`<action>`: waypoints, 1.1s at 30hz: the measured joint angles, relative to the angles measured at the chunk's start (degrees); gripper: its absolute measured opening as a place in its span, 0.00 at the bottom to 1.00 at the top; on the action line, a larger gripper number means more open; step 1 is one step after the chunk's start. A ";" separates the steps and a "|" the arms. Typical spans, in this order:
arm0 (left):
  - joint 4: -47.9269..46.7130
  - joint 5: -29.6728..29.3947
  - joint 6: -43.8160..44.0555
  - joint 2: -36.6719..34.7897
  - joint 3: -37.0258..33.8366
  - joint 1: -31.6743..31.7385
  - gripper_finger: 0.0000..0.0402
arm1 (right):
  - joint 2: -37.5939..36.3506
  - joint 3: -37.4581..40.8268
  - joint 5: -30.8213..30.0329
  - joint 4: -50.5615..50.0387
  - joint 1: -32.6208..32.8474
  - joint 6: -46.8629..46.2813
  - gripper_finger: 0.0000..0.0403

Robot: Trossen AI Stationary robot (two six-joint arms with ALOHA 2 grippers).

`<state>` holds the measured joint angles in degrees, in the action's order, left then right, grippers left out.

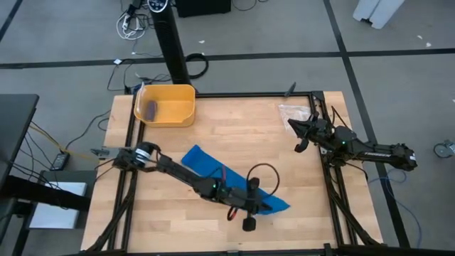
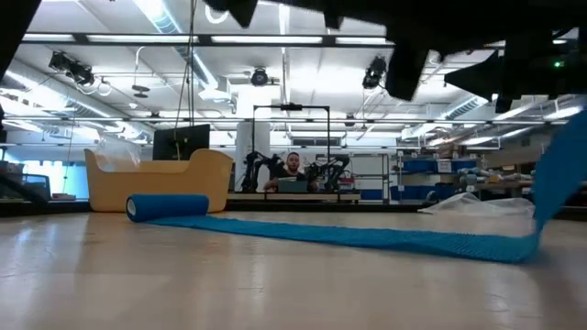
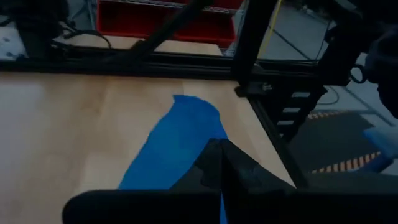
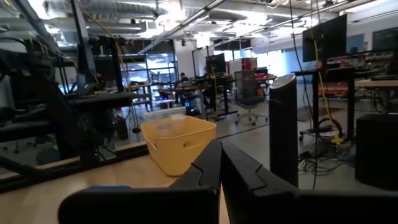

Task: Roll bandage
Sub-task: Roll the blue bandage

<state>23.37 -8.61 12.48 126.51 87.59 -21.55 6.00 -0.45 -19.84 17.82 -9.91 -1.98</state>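
High view shows my bandage (image 1: 213,171) mostly flat across the table's (image 1: 234,128) front middle, one end barely rolled, my left gripper (image 1: 250,210) pinched on its other end, right gripper (image 1: 297,135) closed, empty.

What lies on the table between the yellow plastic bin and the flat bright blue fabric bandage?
In the high view, only bare wooden tabletop separates the yellow plastic bin from the flat bright blue fabric bandage.

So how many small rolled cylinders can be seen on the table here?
2. A purple-grey roll lies inside the yellow bin at the table's far left. A blue roll is the rolled far end of the bandage. Others may be hidden behind the arms.
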 joint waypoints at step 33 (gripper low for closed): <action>4.85 1.19 4.21 4.88 0.24 -0.43 0.33 | 0.23 0.00 13.45 -2.05 0.15 -7.41 0.16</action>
<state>28.22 -7.42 16.69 131.39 87.83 -21.98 6.23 -0.45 -6.39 15.77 -9.76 -9.39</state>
